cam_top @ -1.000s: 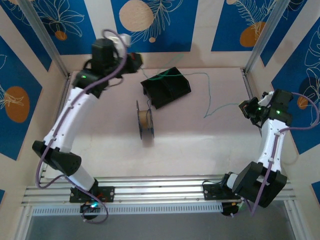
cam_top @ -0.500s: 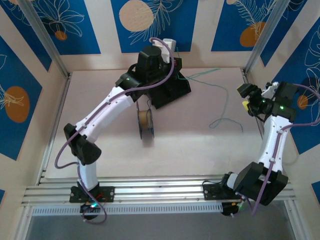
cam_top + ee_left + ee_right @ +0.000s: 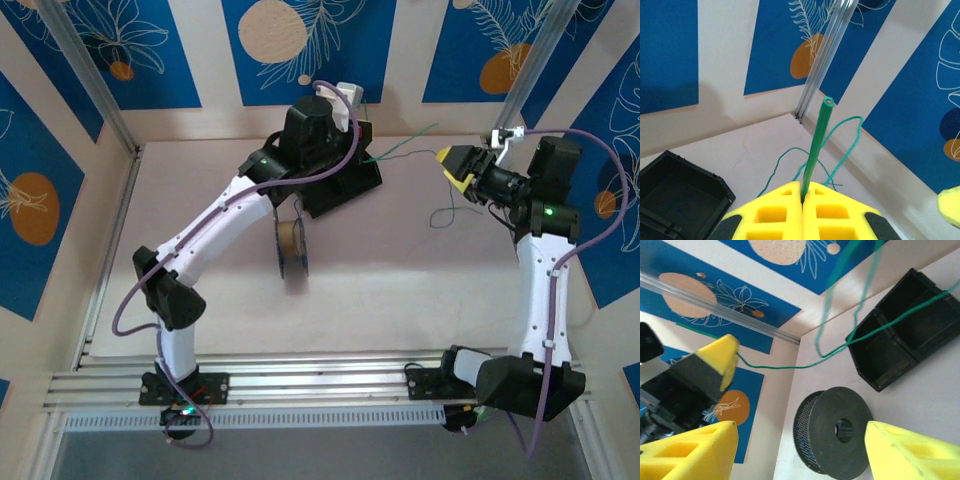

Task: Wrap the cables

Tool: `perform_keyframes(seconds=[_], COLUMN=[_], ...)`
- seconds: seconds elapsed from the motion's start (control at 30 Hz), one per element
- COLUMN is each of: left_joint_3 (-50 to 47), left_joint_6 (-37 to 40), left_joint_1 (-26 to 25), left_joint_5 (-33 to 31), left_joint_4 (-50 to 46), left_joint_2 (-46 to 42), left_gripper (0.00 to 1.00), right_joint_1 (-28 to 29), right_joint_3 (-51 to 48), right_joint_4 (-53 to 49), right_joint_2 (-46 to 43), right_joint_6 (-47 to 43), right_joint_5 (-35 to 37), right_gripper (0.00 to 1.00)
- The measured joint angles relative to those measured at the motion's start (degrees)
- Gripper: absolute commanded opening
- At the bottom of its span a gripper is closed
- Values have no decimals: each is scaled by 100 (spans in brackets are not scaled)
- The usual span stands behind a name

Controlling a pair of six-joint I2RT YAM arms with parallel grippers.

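A thin green cable sticks up from between the yellow fingertips of my left gripper, which is shut on it. From above, this gripper hangs over the far side of the black bin. The cable runs right from it, and a loose loop trails on the table. My right gripper hovers at the right, open, with nothing between its fingers. In its wrist view the gripper frames a black spool, and the cable stretches across above it.
The spool stands on edge mid-table, just in front of the two-compartment bin. Aluminium posts and blue patterned walls close in the table's back and sides. The right gripper's yellow finger shows at the edge of the left wrist view.
The left arm swung right from near the bin's left end to above the bin with the cable end. The right gripper opened, let go of the cable and moved up and left.
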Motion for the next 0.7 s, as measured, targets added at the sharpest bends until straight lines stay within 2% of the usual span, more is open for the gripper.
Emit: perform_keyframes(seconds=[0.13, 0.23, 0.37, 0.5, 0.7], left_joint_3=[-426, -603, -728, -769, -772], left_joint_6=[22, 101, 304, 614, 1119], left_joint_1=[-24, -26, -26, -24, -24], left_joint_5=[83, 168, 297, 328, 326], left_joint_4=[22, 35, -20, -221, -452], left_joint_2=[-232, -339, -455, -597, -765], left_gripper=[0, 0, 0, 0, 0], right_joint_1=[267, 605, 1069, 1333, 1469], right_joint_3=[249, 570, 535, -212, -575], right_joint_4=[-83, -284, -409, -223, -125], right_joint_2=[50, 52, -267, -1058, -1451], right_joint_6=[-52, -435, -1434, -2575, -4044], right_joint_5=[94, 501, 1327, 1971, 2505], right_gripper=[67, 67, 64, 63, 65])
